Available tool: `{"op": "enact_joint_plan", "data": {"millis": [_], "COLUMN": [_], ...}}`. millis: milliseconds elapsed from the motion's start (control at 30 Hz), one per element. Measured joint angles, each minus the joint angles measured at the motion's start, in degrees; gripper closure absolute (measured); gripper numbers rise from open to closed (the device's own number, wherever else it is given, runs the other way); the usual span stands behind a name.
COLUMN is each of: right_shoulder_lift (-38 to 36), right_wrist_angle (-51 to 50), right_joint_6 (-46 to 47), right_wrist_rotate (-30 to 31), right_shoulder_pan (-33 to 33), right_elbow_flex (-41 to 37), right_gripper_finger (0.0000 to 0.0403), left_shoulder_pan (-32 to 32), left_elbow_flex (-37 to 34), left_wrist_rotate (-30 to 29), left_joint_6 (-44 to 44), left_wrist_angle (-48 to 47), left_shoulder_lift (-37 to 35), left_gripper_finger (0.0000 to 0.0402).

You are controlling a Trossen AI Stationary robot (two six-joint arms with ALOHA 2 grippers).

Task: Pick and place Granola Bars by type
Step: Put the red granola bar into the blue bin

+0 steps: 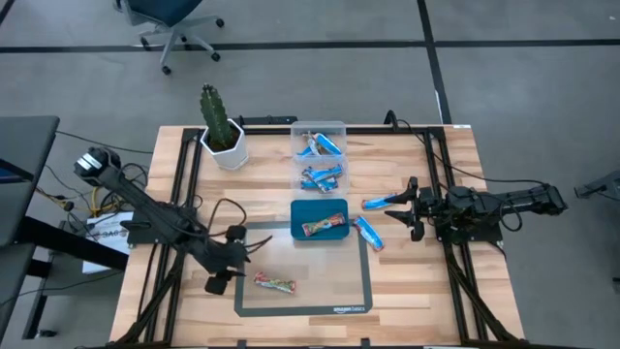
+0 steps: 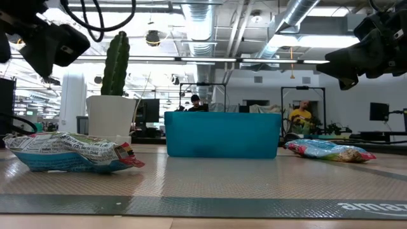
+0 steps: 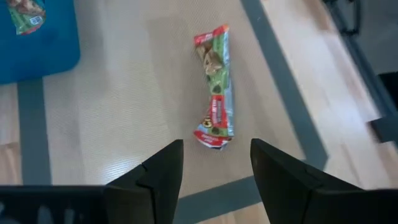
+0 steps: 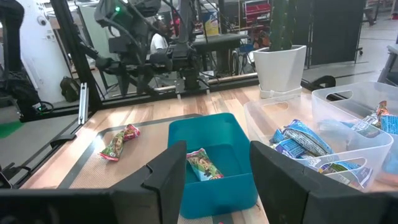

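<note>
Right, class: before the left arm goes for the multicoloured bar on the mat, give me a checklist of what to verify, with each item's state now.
1. Left gripper open: ok, fingers apart.
2. Multicoloured bar lined up ahead of the left gripper: ok, just beyond the fingertips.
3. Bar free of neighbours: ok, it lies alone on the mat.
4. Teal tray has room: ok, one multicoloured bar inside.
5. Right gripper out of the way: ok, open, over by the blue bars.
6. Height above the bar: about a hand's width.

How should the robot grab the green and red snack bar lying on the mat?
Grip the multicoloured granola bar across its narrow middle, coming straight down from above. It lies flat on the mat, so only its long edges offer a pinch. The open left pincer is nearby.
</note>
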Motion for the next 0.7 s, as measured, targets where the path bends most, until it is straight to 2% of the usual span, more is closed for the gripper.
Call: {"op": "enact_joint_plan", "data": {"millis": [533,700], "right_shoulder_lift": [-0.01,-0.01], "right_wrist_angle": [0.0,0.0], "right_joint_6": [0.0,0.0], "right_wrist_rotate": [-0.02,-0.02], "right_shoulder_pan": [-0.01,-0.01], "right_elbow_flex": [0.0,0.0], "right_gripper_finger": [0.0232,0.0233], "left_shoulder_pan": [0.08,0.72], "left_elbow_flex": [7.07,9.29], "left_wrist_rotate": [2.3,2.42], "left_joint_6": [3.69,6.55], "left_wrist_angle": [1.95,2.11], "left_shoulder_lift": [15.91,19.69], "left_gripper_finger": [0.0221,0.0205]}}
